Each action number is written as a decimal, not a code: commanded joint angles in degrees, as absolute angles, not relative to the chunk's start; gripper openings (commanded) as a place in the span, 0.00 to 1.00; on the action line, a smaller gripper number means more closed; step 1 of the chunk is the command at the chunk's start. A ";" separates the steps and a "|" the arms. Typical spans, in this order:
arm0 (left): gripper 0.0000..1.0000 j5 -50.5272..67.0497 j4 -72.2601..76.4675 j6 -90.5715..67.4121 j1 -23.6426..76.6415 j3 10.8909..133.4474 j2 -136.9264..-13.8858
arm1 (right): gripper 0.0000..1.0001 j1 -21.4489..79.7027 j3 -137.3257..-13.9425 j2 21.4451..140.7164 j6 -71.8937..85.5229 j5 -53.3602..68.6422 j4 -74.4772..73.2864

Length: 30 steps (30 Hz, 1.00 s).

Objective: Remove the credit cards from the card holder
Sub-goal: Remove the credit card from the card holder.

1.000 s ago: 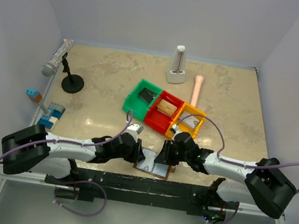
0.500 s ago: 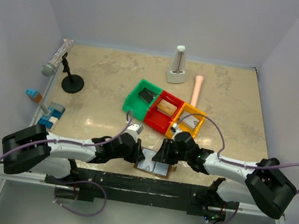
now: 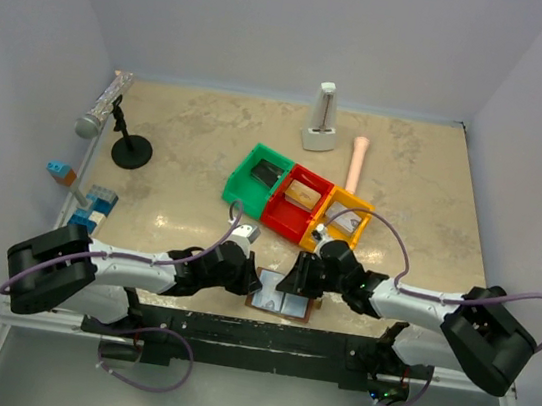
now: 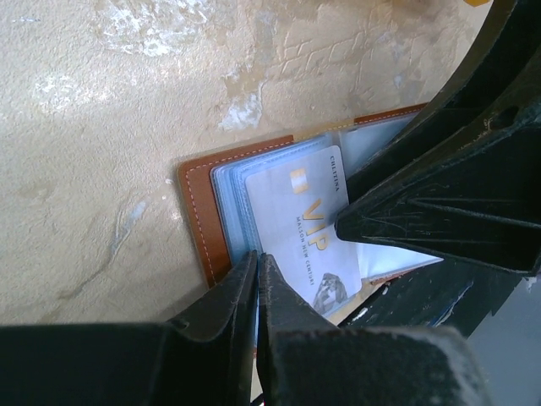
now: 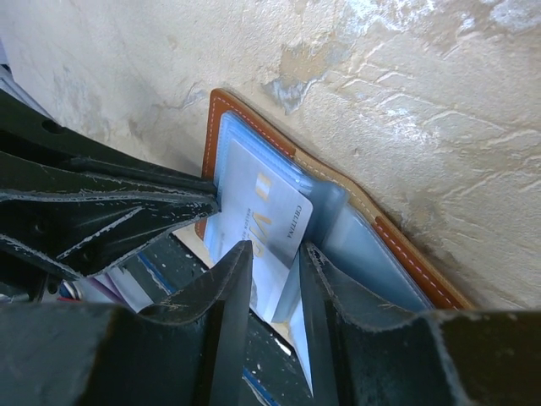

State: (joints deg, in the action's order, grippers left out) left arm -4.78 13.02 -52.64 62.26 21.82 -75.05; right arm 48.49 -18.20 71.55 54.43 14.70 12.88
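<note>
Two sets of fingers meet at the card holder, which lies open at the counter's six o'clock edge. My left fingers are drawn nearly together at its blue sleeves. My right fingers stand narrowly apart over a white VIP card. Coloured bins sit toward twelve.

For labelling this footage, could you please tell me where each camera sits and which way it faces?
Top external: above and behind the bases, looking down at the table; both arms show, meeting over the card holder.
Left wrist: on the left arm, looking along the left gripper at the card holder.
Right wrist: on the right arm, looking along the right gripper.
Both wrist views share the VIP card and the opposite gripper.
</note>
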 commanded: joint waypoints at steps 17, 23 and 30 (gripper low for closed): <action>0.00 -6.06 10.55 -54.49 62.31 19.60 -76.82 | 0.32 46.14 -9.85 71.72 59.94 18.81 32.86; 0.00 -5.98 10.81 -54.41 62.23 19.69 -77.17 | 0.31 45.97 -9.23 70.49 59.24 19.77 35.07; 0.00 -5.27 11.34 -53.96 62.31 20.13 -78.13 | 0.29 45.97 -10.63 71.54 58.10 22.23 35.77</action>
